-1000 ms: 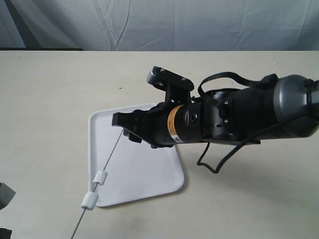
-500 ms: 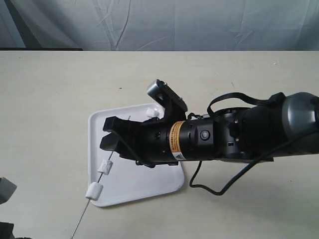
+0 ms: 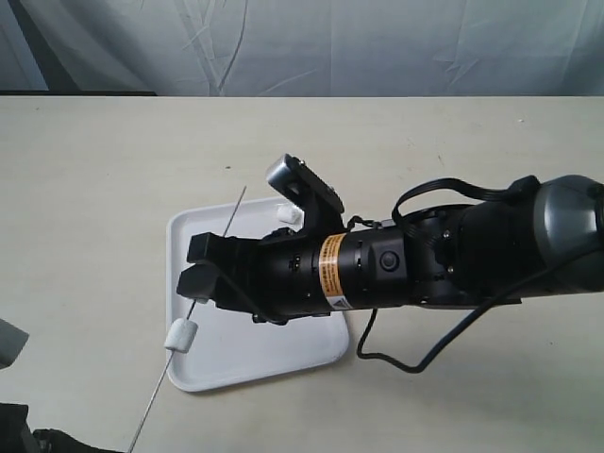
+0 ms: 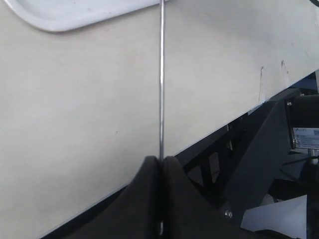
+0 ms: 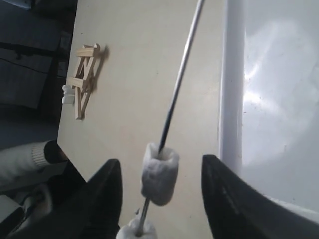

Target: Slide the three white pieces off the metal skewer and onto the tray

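Observation:
The metal skewer [image 3: 219, 253] slants from beyond the tray's far edge down to the table's front left. My left gripper [image 4: 160, 160] is shut on its near end. My right gripper [image 3: 192, 267] stands open around the skewer [image 5: 175, 99], over the left rim of the white tray [image 3: 311, 351]. One white piece [image 5: 159, 172] sits on the rod between the right fingers [image 5: 227, 199], which do not touch it. A second white piece [image 3: 180, 336] is threaded just below. A third white piece [image 3: 289, 213] lies on the tray beside the right wrist camera.
A small stack of wooden sticks [image 5: 84, 79] lies on the beige table [image 3: 104, 189] near its edge. The right arm's black body [image 3: 453, 264] and its cable [image 3: 415, 354] lie across the tray's right side. The table edge [image 4: 209, 137] runs close to the left gripper.
The right gripper has moved down and left along the skewer and now stands open around the upper threaded piece. The skewer and its two pieces have shifted away, its tip passing the tray's far edge.

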Controlling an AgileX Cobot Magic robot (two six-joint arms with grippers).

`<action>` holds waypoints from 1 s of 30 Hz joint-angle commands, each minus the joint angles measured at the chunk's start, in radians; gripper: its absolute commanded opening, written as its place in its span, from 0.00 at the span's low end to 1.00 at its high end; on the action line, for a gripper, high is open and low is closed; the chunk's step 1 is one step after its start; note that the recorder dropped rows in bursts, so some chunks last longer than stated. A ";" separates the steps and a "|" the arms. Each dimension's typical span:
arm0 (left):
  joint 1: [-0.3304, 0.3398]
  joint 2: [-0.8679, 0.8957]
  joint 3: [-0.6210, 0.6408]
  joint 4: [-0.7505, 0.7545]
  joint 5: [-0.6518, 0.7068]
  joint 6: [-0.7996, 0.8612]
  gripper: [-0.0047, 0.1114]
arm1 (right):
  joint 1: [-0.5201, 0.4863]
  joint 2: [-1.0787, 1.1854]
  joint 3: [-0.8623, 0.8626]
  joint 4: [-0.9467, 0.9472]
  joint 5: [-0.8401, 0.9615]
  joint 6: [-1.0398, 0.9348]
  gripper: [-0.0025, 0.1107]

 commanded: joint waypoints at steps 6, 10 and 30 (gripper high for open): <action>-0.006 -0.005 0.002 -0.022 0.008 0.023 0.04 | -0.002 0.005 0.003 -0.032 -0.014 0.020 0.44; -0.006 -0.005 0.002 -0.022 0.008 0.023 0.04 | -0.002 0.005 -0.003 -0.032 -0.026 0.020 0.30; -0.006 -0.005 0.002 -0.026 0.026 0.019 0.04 | -0.002 0.005 -0.038 -0.082 -0.018 0.022 0.29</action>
